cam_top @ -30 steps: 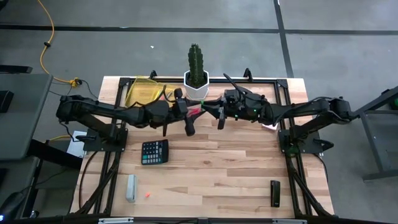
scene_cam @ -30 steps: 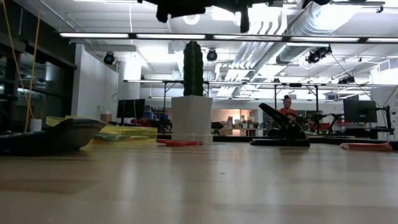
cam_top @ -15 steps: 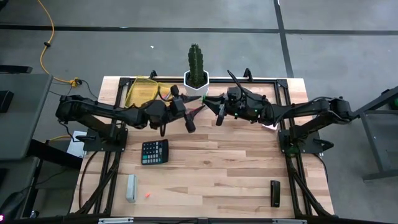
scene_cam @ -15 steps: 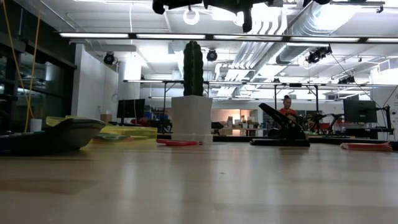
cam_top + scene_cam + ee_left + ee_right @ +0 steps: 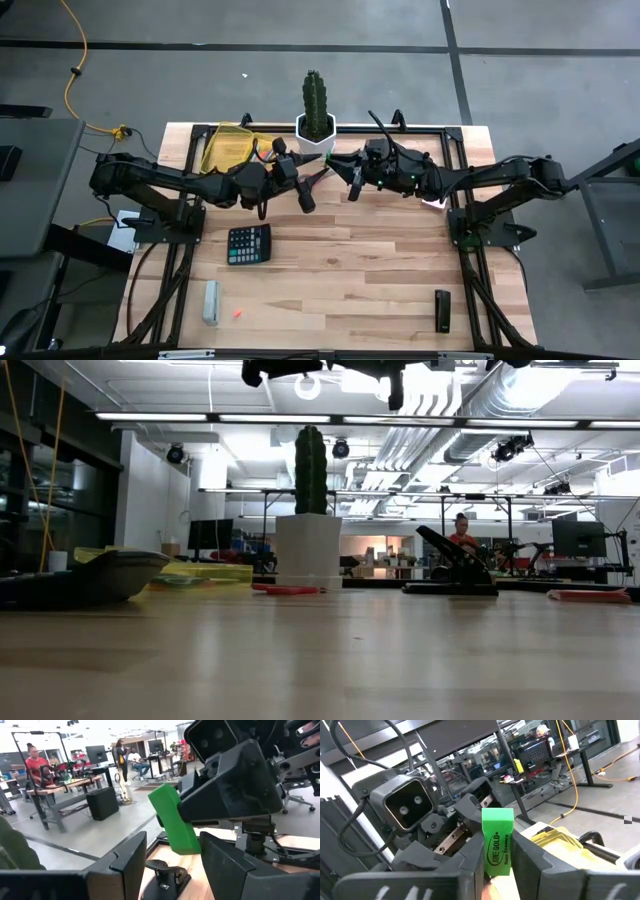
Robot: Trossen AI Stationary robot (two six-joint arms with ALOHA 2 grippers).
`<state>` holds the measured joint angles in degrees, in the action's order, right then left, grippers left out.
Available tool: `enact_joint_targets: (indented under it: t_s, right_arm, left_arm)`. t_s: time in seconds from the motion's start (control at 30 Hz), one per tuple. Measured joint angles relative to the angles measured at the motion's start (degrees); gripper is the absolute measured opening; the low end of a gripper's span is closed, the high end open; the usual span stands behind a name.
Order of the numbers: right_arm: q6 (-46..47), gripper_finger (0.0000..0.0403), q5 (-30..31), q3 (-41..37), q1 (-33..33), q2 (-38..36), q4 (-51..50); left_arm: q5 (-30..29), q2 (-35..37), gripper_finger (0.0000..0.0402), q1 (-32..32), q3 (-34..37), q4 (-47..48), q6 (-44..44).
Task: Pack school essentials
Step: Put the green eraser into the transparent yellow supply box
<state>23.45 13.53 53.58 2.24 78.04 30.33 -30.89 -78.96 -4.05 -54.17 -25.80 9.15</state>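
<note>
A green eraser block, printed with dark lettering, is clamped upright between the jaws of the right gripper, its upper part standing clear above the fingertips. The same green block is seen from the left wrist just ahead of the left gripper, whose jaws are held apart with nothing between them; the block lies beyond their tips, and touching cannot be told. From above, the two grippers are met nose to nose, raised over the far middle of the tabletop, the left gripper on one side and the right gripper on the other. Just behind them a potted cactus is set, and behind the left jaws a yellow mesh tray. Well in front of the left jaws a black calculator is laid, and farther out a pale grey bar and a small red piece. Well in front of the right jaws a dark stick is laid.
</note>
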Motion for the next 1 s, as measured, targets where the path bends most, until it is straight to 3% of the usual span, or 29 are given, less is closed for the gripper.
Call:
enact_joint_targets:
  t_s: [0.37,0.73,1.0]
  right_arm:
    - [1.85,0.0067,-0.67,-0.02,-0.02,0.00,0.02]
    - [1.12,0.0067,-0.07,-0.02,0.00,0.00,0.24]
    - [1.12,0.0067,-0.03,-0.02,-0.02,-0.04,0.26]
  left_arm:
    - [-0.19,-2.06,0.0159,-0.07,-0.07,-1.76,-1.47]
    - [-1.27,-1.64,0.0047,-0.07,-0.02,-2.78,0.92]
    - [-0.25,-1.64,0.0006,-0.10,-0.02,-3.03,0.92]
